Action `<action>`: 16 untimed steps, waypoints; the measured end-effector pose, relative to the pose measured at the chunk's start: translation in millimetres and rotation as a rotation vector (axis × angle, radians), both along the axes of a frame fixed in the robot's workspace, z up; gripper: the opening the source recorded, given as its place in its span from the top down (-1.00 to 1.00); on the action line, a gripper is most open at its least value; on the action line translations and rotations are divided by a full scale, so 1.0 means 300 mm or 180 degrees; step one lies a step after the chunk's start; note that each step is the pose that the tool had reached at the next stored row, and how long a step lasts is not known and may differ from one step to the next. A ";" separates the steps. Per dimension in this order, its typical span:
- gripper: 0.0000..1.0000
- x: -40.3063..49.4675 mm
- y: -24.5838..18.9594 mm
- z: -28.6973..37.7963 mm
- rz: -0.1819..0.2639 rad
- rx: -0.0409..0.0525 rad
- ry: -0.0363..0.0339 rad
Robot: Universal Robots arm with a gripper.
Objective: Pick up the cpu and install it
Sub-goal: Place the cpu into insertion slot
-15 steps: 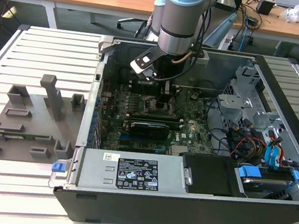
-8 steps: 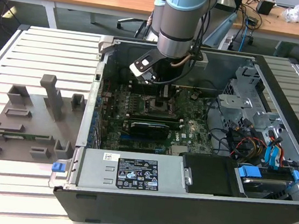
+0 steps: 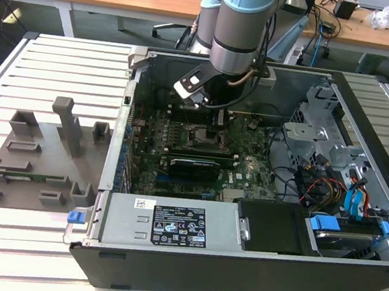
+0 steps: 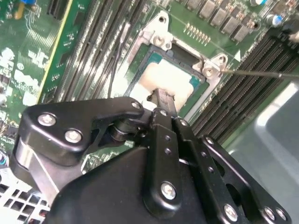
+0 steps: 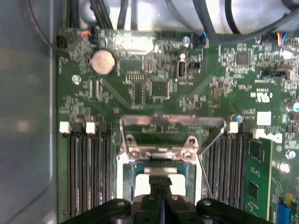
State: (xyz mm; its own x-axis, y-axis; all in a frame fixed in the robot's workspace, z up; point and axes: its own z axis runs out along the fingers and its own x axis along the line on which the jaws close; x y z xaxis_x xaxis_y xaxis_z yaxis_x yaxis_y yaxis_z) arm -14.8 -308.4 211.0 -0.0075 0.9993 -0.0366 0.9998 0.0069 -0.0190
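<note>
While the cpu (image 4: pixel 170 77) lies flat and square inside its socket (image 4: pixel 161 42), pale top upward, the jaws stand drawn together to a thin seam, their tips down on the chip's near edge in the second wrist view. They clasp nothing that can be seen, and whether they press or merely touch cannot be told. The chip appears to be set in place. The socket's metal load plate (image 5: pixel 170 122) is swung up and its wire lever (image 5: pixel 205 172) hangs loose beside it, evidently to leave the socket clear from above. Memory slots (image 5: pixel 88 172) flank the socket on both sides. At the centre of the exterior view the arm (image 3: pixel 244 18) reaches straight down to the motherboard (image 3: pixel 247 173), a line of approach open because the computer case (image 3: pixel 236 270) lies on its side, uncovered, on the slatted table (image 3: pixel 64 53). Grey holder blocks (image 3: pixel 67 124) stand at that view's left, apart from the case.
</note>
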 end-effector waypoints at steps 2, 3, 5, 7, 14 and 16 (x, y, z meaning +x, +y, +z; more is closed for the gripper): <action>0.79 0.000 -0.001 0.027 -0.0001 -0.0003 0.0001; 0.79 0.000 -0.001 0.044 0.0000 -0.0006 0.0002; 0.79 0.001 -0.001 0.070 0.0000 -0.0012 0.0001; 0.79 0.001 -0.001 0.092 0.0000 -0.0022 0.0001; 0.79 0.001 -0.001 0.143 0.0000 -0.0039 0.0001; 0.79 0.001 -0.001 0.161 0.0000 -0.0044 0.0001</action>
